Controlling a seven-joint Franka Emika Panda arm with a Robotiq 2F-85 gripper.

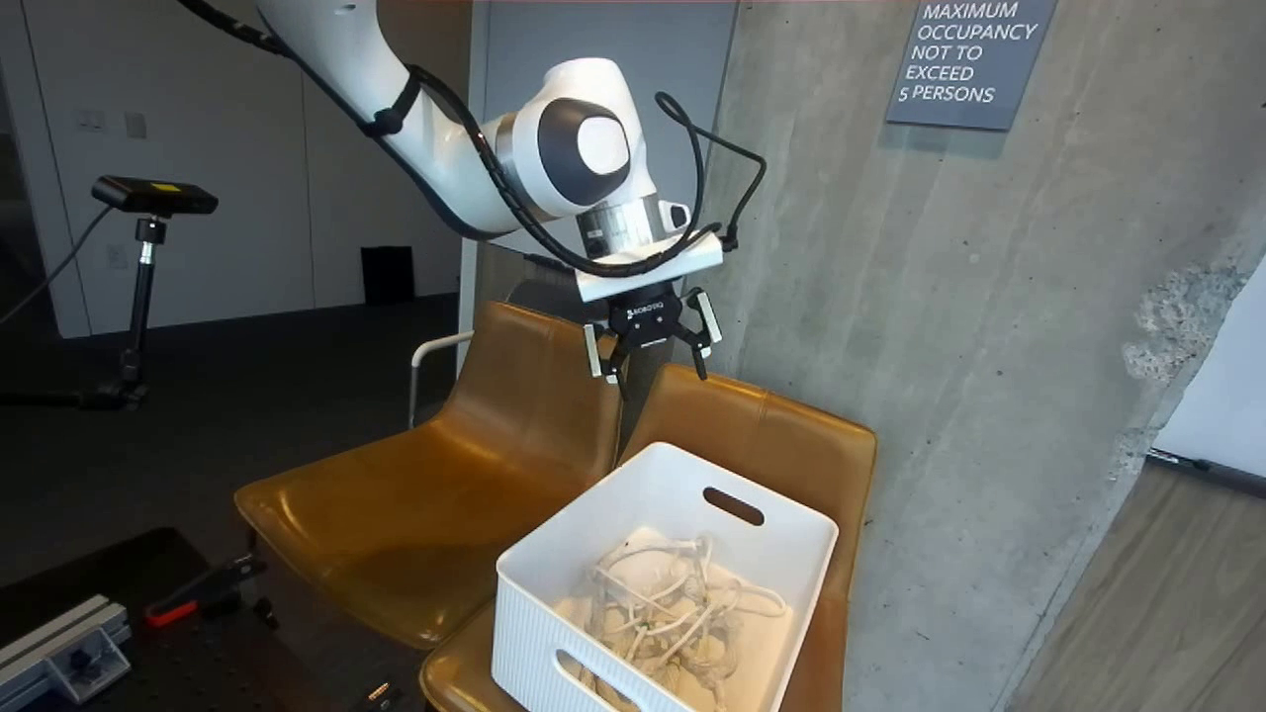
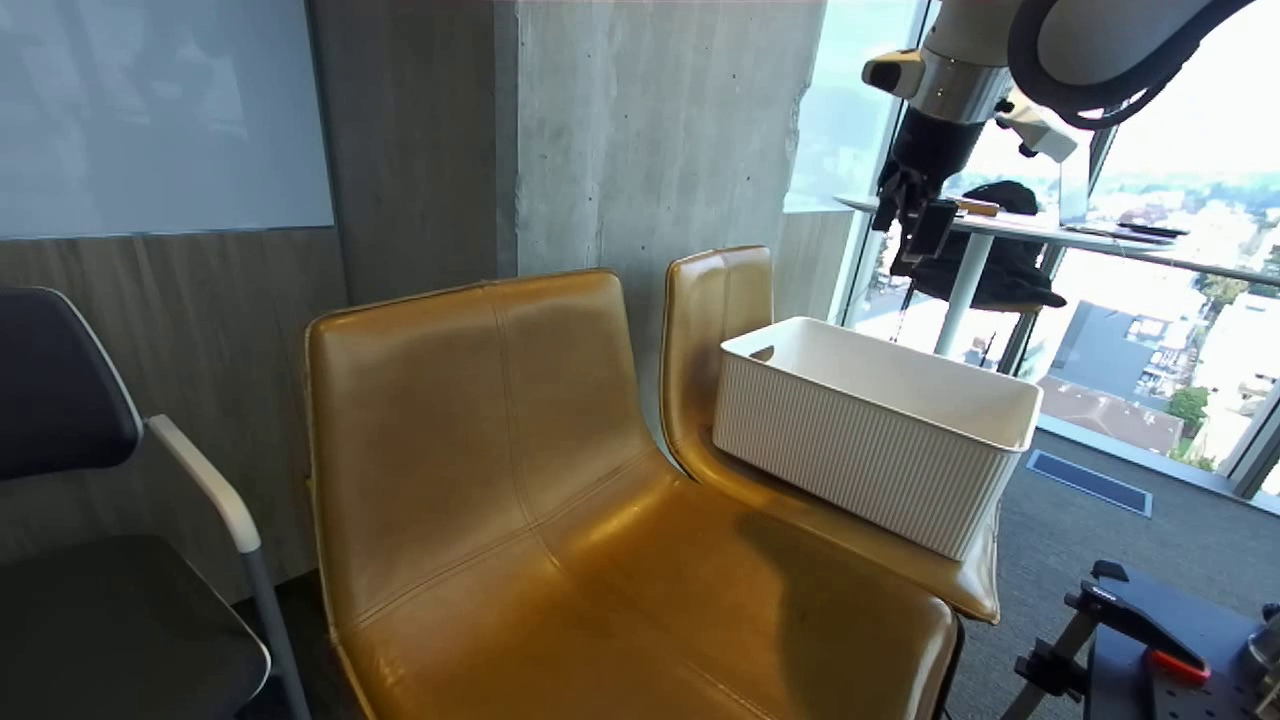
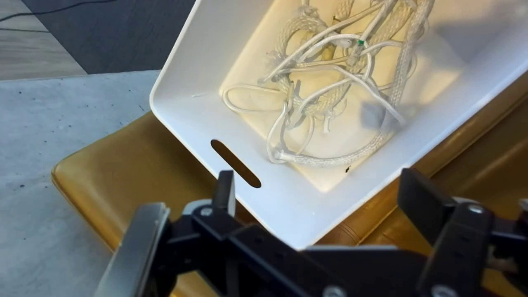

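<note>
My gripper hangs above the white bin, pointing down, its fingers spread wide with nothing between them. In the wrist view the gripper frames the near corner of the bin, apart from it. The white ribbed bin rests on a tan leather chair. Inside lies a tangle of white rope, thick braided lengths mixed with thin cords, on the bin's floor. That rope also shows in an exterior view, while the bin wall hides it in the other angle.
Another tan chair stands beside the bin's chair. Behind them rises a concrete wall. A camera on a stand, a dark bench with a red-handled tool, an office chair and a round table are around.
</note>
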